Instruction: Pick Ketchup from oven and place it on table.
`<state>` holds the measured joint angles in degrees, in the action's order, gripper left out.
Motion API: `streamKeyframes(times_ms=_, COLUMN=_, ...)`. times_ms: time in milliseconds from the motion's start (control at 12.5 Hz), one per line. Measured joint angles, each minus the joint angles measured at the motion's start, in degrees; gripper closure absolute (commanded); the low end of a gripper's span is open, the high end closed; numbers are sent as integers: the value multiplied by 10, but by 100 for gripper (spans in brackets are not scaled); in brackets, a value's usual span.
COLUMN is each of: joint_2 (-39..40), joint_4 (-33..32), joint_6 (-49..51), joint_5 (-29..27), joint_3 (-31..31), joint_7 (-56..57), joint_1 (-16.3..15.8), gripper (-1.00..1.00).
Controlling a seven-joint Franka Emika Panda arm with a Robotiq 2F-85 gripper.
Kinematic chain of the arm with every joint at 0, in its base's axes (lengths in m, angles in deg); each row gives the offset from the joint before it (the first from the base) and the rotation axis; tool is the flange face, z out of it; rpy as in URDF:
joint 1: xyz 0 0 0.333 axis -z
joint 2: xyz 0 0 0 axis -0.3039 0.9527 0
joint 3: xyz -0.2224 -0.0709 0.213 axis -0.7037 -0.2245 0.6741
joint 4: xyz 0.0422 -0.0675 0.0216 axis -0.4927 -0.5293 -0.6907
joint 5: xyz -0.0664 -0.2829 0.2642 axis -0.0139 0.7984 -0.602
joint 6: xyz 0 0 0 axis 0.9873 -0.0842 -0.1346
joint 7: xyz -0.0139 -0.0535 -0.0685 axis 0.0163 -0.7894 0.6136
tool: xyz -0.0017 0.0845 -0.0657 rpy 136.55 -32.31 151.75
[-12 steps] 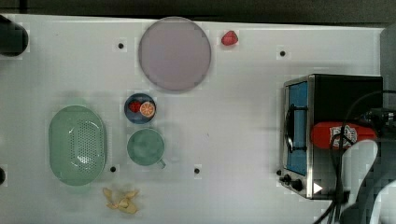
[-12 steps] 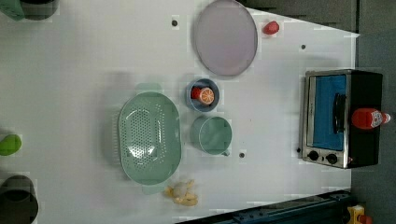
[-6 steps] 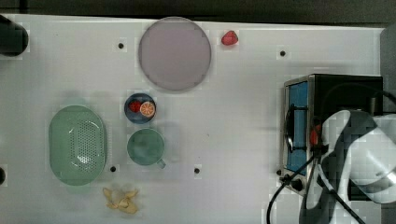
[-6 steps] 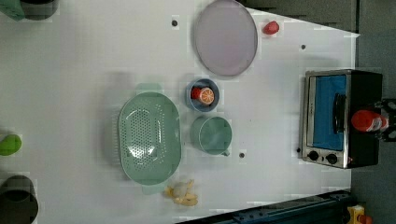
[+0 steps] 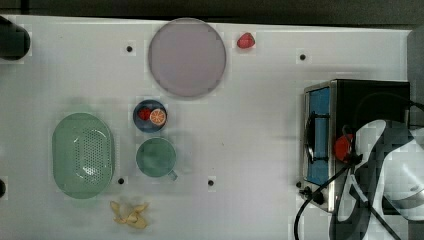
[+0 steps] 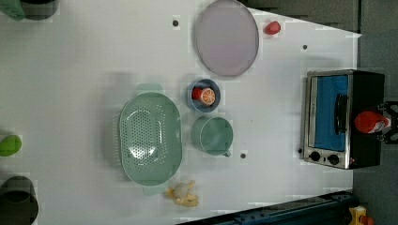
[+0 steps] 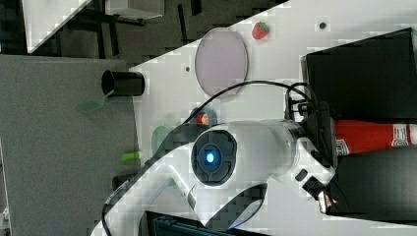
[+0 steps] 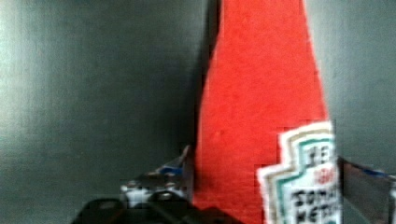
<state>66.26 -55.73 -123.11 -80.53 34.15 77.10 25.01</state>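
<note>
The ketchup (image 8: 261, 102), a red bottle with a white shield label, lies flat on the black top of the oven (image 5: 372, 97). My gripper (image 8: 261, 186) is down over it and open, one finger (image 8: 161, 179) on each side of the bottle, close to its sides. Whether they touch it I cannot tell. From the right view, the gripper (image 7: 327, 133) sits at the end of the ketchup (image 7: 369, 136). In the top view my white arm covers most of the ketchup (image 5: 344, 147). The left view shows the ketchup (image 6: 370, 123) above the oven's blue door (image 6: 328, 112). The white table (image 5: 250, 150) spreads around the oven.
On the table stand a lilac plate (image 5: 186, 57), a strawberry (image 5: 245, 40), a blue bowl of fruit (image 5: 150, 116), a green cup (image 5: 156, 157), a green colander (image 5: 83, 155) and a yellow peel (image 5: 130, 214). A black cup (image 5: 12, 37) is at the corner.
My arm has swung in over the oven top and now hides most of the ketchup in the top view. The gripper's dark fingers have appeared at the bottle in the left view.
</note>
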Motion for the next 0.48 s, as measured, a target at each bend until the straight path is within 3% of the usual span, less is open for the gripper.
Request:
streamKeyframes(times_ms=80, joint_2=-3, joint_4=-2, joint_6=-3, joint_5=-4, joint_3=-3, joint_7=0, joint_1=-1, gripper=-29)
streamKeyframes(times_ms=480, joint_2=-2, joint_4=8, joint_6=8, joint_5=2, joint_3=-6, joint_7=-10, joint_1=-3, gripper=-29)
